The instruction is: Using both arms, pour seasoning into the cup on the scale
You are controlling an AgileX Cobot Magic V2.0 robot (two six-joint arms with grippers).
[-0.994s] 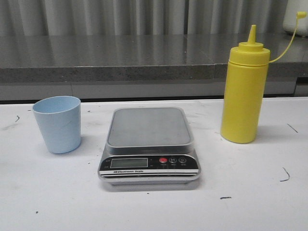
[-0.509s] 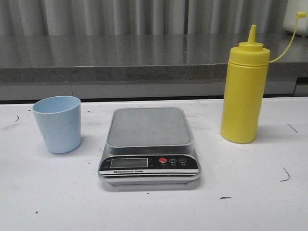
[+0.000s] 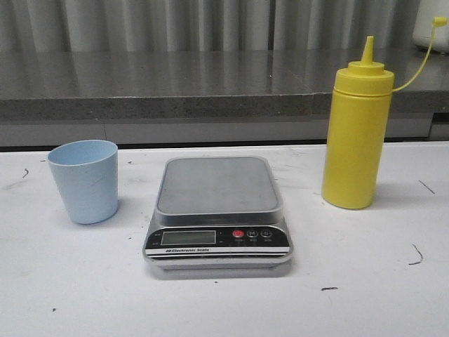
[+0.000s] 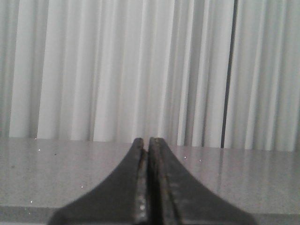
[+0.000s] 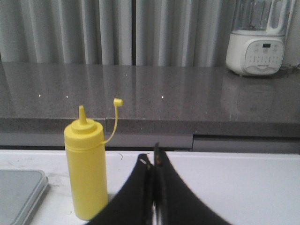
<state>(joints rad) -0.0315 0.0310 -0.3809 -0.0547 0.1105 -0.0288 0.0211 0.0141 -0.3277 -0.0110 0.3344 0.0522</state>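
In the front view the pale blue cup (image 3: 84,180) stands on the white table left of the scale (image 3: 217,210), whose grey platform is bare. The yellow seasoning bottle (image 3: 356,137) stands upright to the right of the scale, its cap hanging off on a thin tether. Neither arm appears in the front view. My left gripper (image 4: 149,140) is shut, empty, and faces a grey counter and curtain. My right gripper (image 5: 152,157) is shut, empty, with the seasoning bottle (image 5: 86,171) standing apart beside it and a corner of the scale (image 5: 21,194) at the frame's edge.
A grey stone counter (image 3: 154,88) runs behind the table with a pleated curtain (image 3: 210,24) above it. A white blender base (image 5: 255,51) sits on the counter at the far right. Small dark marks dot the white tabletop (image 3: 372,281).
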